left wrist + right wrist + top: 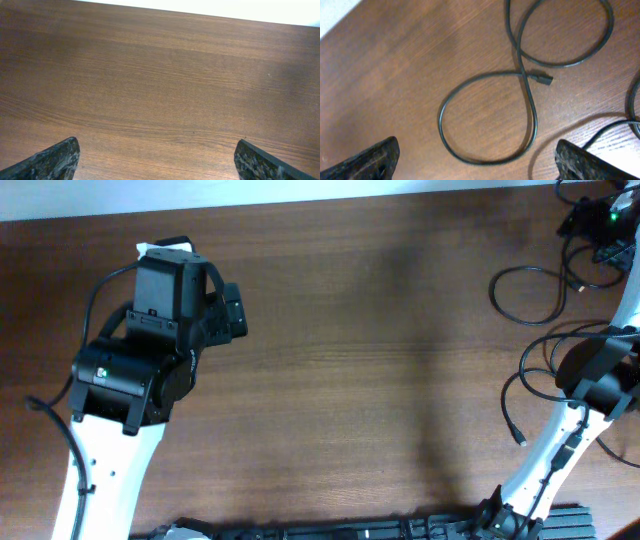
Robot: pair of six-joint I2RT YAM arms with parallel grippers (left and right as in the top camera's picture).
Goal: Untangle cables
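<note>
Two robot arms at a brown wooden worktop (160,70). From above, the left arm (120,380) in the left half of the picture, black on top and white lower down. At the right edge, the right arm (555,455), white with a black joint.

In the left wrist view, a wide-open left end effector (157,145). Just two dark fingers (52,161) in the bottom corners, far apart, holding nothing. Only bare wood between them, and a pale strip along the top edge.

In the right wrist view, a wide-open right end effector (476,145) as well. Dark fingers (582,161) in the bottom corners here too, well apart, gripping nothing.

Thin black cables (535,122) flat on the wood below it. One round loop in the middle of the picture, reaching down between the two fingers. A bigger loop at the top right, cut off by the top edge. A crossing near the top middle, a bit like a figure eight. Right beside that crossing, a small black plug (543,78). One more bit of cord at the lower right edge, with a shadow next to it.

From above, the cords in the upper right and along the right side of the picture, in loose loops, close around the right arm. A little plug end (520,438) low on the right, just left of the white arm. All of it well apart from the left arm.
</note>
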